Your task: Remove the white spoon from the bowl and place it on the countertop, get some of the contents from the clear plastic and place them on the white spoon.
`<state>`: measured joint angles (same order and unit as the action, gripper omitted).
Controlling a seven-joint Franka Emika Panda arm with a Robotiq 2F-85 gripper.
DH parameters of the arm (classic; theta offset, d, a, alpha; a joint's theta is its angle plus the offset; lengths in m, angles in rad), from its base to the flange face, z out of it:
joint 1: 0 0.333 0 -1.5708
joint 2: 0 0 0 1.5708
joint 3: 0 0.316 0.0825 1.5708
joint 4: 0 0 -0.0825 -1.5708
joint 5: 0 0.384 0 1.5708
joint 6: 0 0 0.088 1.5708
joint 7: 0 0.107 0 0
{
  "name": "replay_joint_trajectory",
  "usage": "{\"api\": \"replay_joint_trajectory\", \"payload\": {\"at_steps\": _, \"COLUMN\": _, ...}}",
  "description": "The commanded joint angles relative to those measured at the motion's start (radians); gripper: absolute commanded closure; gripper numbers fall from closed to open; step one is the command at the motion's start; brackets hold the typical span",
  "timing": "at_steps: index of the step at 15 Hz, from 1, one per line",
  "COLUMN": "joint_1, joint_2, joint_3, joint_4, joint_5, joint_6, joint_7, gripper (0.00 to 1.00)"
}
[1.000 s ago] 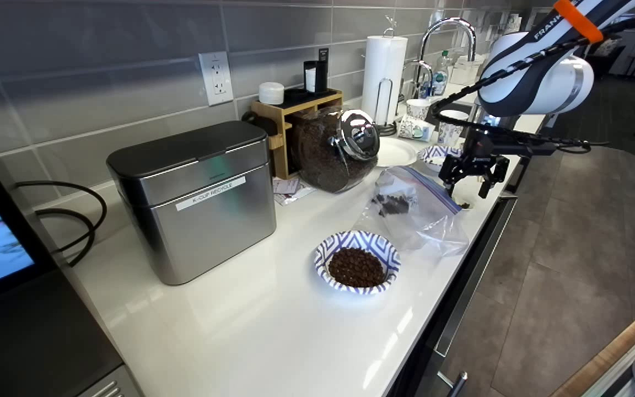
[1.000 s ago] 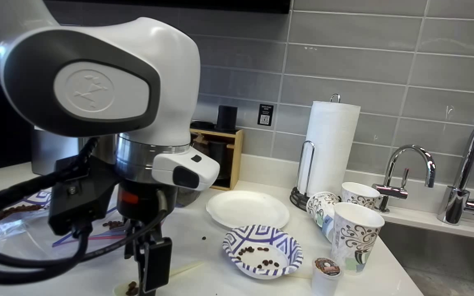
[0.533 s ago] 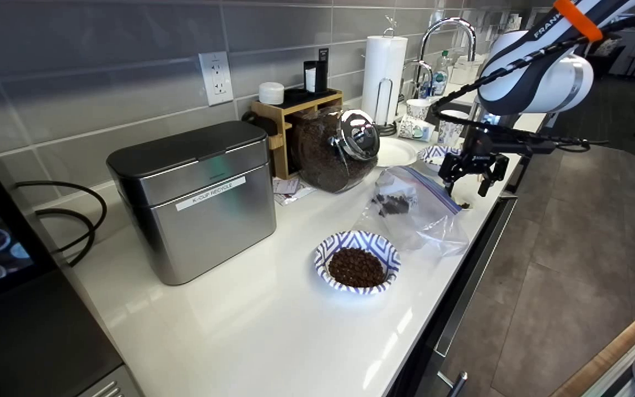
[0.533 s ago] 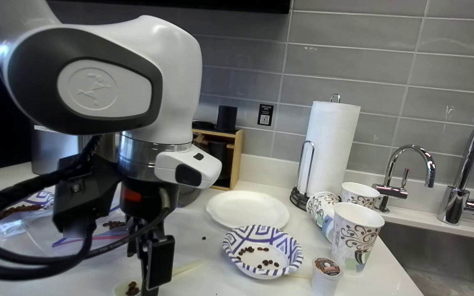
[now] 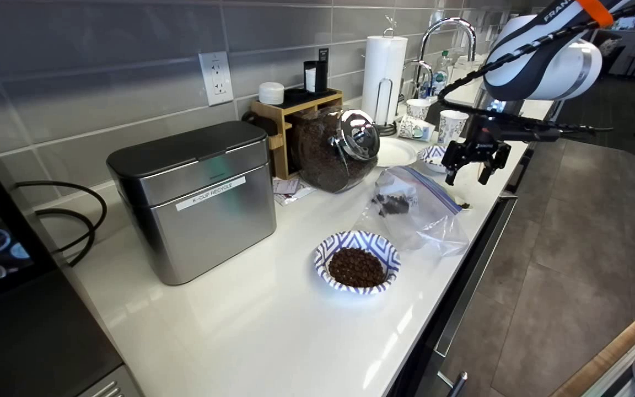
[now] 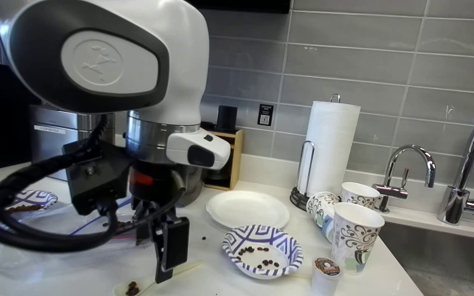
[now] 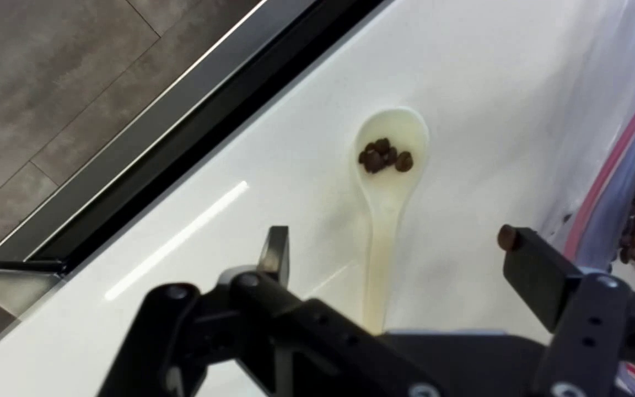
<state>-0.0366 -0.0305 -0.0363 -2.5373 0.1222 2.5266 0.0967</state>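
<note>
The white spoon (image 7: 386, 207) lies on the glossy white countertop (image 7: 295, 149) with several dark beans (image 7: 373, 160) in its bowl. Its handle (image 6: 185, 269) shows in an exterior view. My gripper (image 7: 397, 240) is open above the handle, its fingers well apart on either side. One bean (image 7: 506, 237) clings to the tip of the right finger in the wrist view. The gripper also shows in both exterior views (image 5: 467, 176) (image 6: 152, 261). The clear plastic bag (image 5: 439, 237) with a red and blue seal lies beside the spoon, dark beans (image 5: 393, 204) inside.
A patterned bowl (image 6: 288, 250) with several beans stands near the spoon handle. Another patterned bowl (image 5: 392, 259) is full of beans. A white plate (image 6: 247, 207), paper cups (image 6: 356, 234), a K-cup (image 6: 326, 279) and a glass jar (image 5: 323, 149) stand around. The counter's dark edge (image 7: 229, 118) is close.
My gripper has risen off the spoon and shifted slightly, staying open. More of the spoon now shows beneath it in the exterior views. The spoon, bag and bowls have not moved.
</note>
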Motion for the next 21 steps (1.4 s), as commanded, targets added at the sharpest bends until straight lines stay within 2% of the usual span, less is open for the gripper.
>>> {"api": "replay_joint_trajectory", "payload": {"at_steps": 1, "joint_1": -0.010, "joint_2": -0.077, "joint_3": -0.016, "joint_4": 0.004, "joint_5": 0.003, "joint_6": -0.103, "joint_7": -0.098, "gripper": 0.00}}
{"api": "replay_joint_trajectory", "payload": {"at_steps": 6, "joint_1": -0.018, "joint_2": -0.149, "joint_3": -0.029, "joint_4": 0.042, "joint_5": -0.040, "joint_6": -0.244, "joint_7": -0.160, "gripper": 0.00}}
{"api": "replay_joint_trajectory", "payload": {"at_steps": 12, "joint_1": -0.018, "joint_2": -0.191, "joint_3": -0.026, "joint_4": 0.092, "joint_5": -0.092, "joint_6": -0.345, "joint_7": -0.180, "gripper": 0.00}}
{"api": "replay_joint_trajectory", "payload": {"at_steps": 17, "joint_1": -0.017, "joint_2": -0.204, "joint_3": -0.023, "joint_4": 0.116, "joint_5": -0.121, "joint_6": -0.383, "joint_7": -0.183, "gripper": 0.00}}
{"api": "replay_joint_trajectory", "payload": {"at_steps": 21, "joint_1": -0.014, "joint_2": -0.194, "joint_3": -0.027, "joint_4": 0.116, "joint_5": -0.108, "joint_6": -0.350, "joint_7": -0.178, "gripper": 0.00}}
